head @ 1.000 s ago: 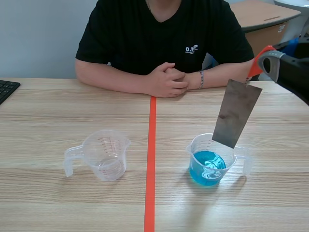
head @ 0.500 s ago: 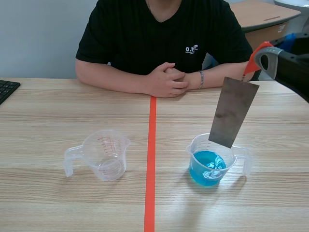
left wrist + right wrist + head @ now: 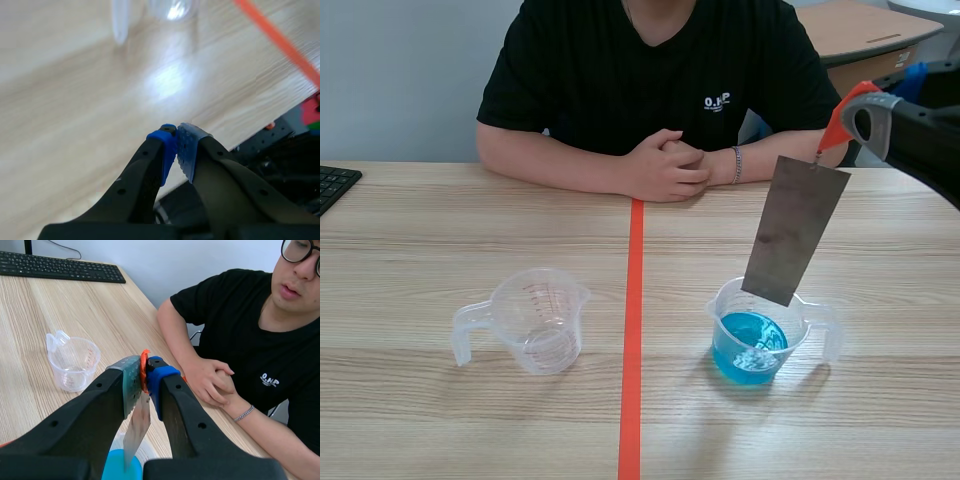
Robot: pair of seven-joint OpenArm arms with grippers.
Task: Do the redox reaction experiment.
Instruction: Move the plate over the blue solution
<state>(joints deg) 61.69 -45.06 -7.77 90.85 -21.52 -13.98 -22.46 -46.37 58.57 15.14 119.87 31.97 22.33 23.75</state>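
At the far left edge of the scene view, one black keyboard (image 3: 334, 184) pokes in on the wooden bench (image 3: 410, 430). There are two clear measuring cups. The empty cup (image 3: 532, 320) stands in the lower left half, upright, with its handle to the left. One orange tape line (image 3: 632, 340) runs down the middle of the frame between the two cups. At the upper middle one person in a black shirt sits across the bench with two hands (image 3: 665, 165) clasped on the wood and one bracelet (image 3: 736, 165) on a wrist.

Right of the line stands the second cup (image 3: 765, 335), with its handle to the right and a pool of blue liquid (image 3: 750, 345) in its bottom. One grey metal plate (image 3: 796, 230) hangs tilted above it. The plate's lower edge lies over the cup's mouth and is clear of the liquid. The plate's upper edge hangs from one orange clip (image 3: 842, 120) at the upper right.

Only one arm shows in the scene view, the right one. In its wrist view the right gripper (image 3: 144, 371) is pinching the orange clip between its pads, with the plate dangling beneath.

In the left wrist view the left gripper (image 3: 176, 145) has its pads pressed together on nothing. It is over the bench near the edge, with the empty cup ahead of it, blurred.
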